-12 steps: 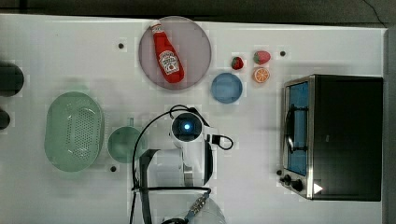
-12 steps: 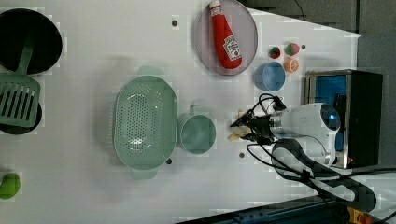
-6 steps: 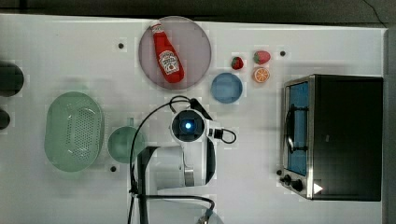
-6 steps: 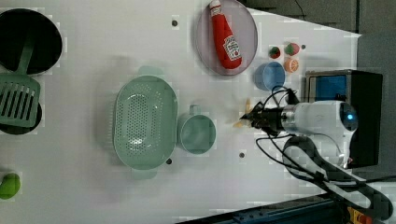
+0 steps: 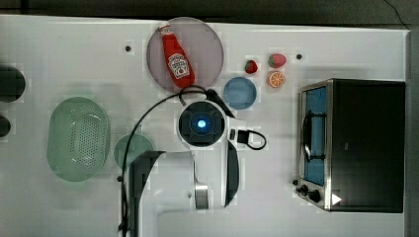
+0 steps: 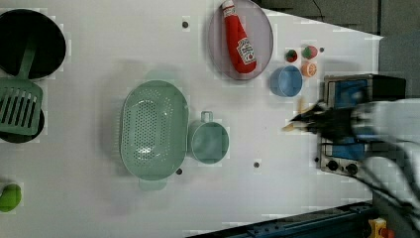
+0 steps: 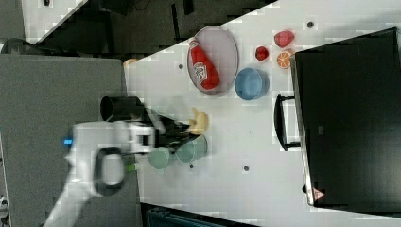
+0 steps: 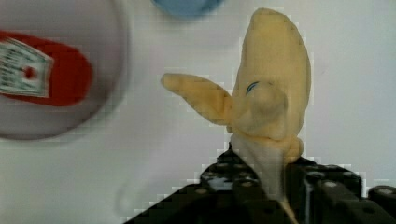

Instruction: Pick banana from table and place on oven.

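The black claw (image 8: 261,186) grips the pale yellow peeled toy banana (image 8: 266,88) above the white table (image 8: 140,154), near the blue bowl (image 7: 251,83).

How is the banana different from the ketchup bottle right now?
The banana is pale yellow and partly peeled, a strip splaying sideways; the ketchup bottle is red with a white label. The banana is clamped in the gripper, off the table; the ketchup bottle lies on its side on the round plate. The banana looks smaller in the right view. Both are elongated.
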Available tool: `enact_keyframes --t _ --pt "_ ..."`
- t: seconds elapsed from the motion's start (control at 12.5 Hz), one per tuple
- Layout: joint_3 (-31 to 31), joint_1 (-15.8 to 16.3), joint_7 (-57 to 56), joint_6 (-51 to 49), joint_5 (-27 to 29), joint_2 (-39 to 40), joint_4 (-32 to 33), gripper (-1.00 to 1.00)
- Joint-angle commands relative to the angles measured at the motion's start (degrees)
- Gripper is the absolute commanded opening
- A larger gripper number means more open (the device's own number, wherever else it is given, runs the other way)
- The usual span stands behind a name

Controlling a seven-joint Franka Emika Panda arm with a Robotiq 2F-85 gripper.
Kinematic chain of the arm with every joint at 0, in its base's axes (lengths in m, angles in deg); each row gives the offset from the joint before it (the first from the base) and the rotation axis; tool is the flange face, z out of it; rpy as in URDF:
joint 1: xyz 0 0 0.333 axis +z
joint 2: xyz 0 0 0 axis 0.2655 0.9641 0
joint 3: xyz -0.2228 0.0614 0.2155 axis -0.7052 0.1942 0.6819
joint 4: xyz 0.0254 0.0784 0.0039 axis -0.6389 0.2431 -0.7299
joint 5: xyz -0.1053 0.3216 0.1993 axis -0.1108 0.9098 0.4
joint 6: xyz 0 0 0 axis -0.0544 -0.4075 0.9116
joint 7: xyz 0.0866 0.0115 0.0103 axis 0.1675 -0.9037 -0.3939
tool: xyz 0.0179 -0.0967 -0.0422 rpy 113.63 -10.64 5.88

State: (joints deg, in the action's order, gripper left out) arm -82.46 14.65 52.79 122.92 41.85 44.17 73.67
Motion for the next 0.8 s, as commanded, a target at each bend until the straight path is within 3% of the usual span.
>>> enact_keyframes --t 0.08,0.4,0.8 --pt "-2.9 -0.8 1.8 -12.2 0.7 -2.8 -12.2 -0.61" --pt "-9.5 -1.4 0.5 -18.5 0.6 -4.1 -20.0 -0.61" --pt "-22.2 -2.3 -14.1 -18.3 0.2 -2.1 -21.3 -0.61"
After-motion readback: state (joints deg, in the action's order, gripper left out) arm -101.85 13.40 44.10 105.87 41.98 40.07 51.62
